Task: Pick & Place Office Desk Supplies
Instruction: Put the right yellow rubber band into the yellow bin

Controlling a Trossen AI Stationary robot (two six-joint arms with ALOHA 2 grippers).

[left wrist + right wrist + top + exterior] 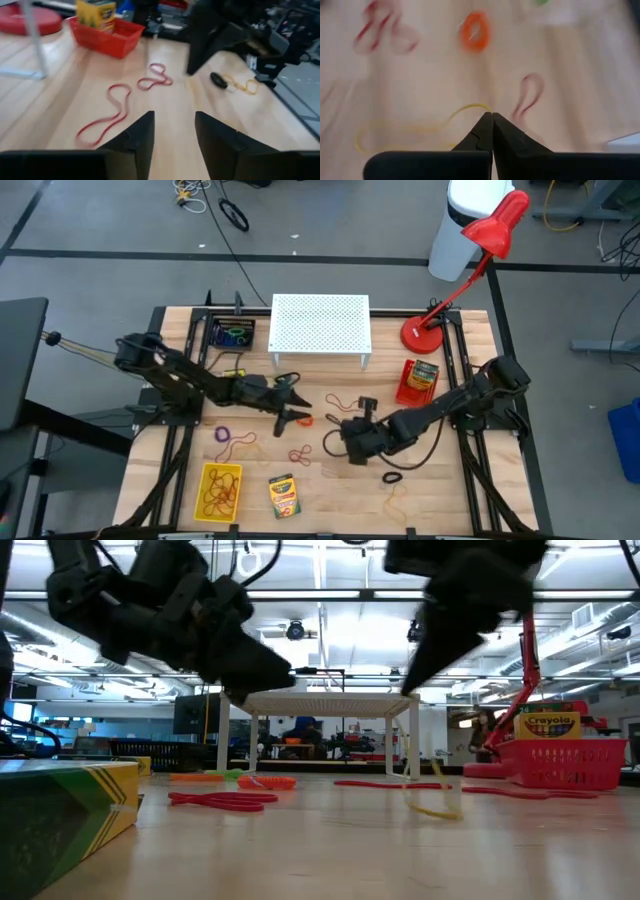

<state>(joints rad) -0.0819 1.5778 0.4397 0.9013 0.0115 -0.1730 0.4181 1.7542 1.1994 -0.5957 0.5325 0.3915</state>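
My right gripper (pixel 492 115) (pixel 333 442) is shut above the table's middle, with a thin yellow rubber band (pixel 410 129) running up to its fingertips. My left gripper (pixel 174 116) (pixel 297 412) hovers open just left of it, nothing between its fingers. Two reddish rubber bands (pixel 107 117) (pixel 156 77) lie flat on the wood ahead of the left gripper. An orange loop (pixel 475 31) (pixel 305 420) lies on the table by the left fingertips. A black loop (pixel 217 80) and another yellowish band (pixel 242 86) lie beyond the right gripper. My right gripper pinches one end of the yellow rubber band (pixel 479 107) at the very tips of its two fingers, slanting down from the table's right. The band trails away slack below them. In the low view its lower end (pixel 432 810) seems to lie on the table.
A white perforated stand (pixel 320 325) and a red lamp's base (pixel 425 332) stand at the back. A red basket (pixel 405 392) holds a crayon box at the right. A yellow tray (pixel 200 505) of bands, a crayon box (pixel 284 495) and a purple loop (pixel 222 434) lie near the front.
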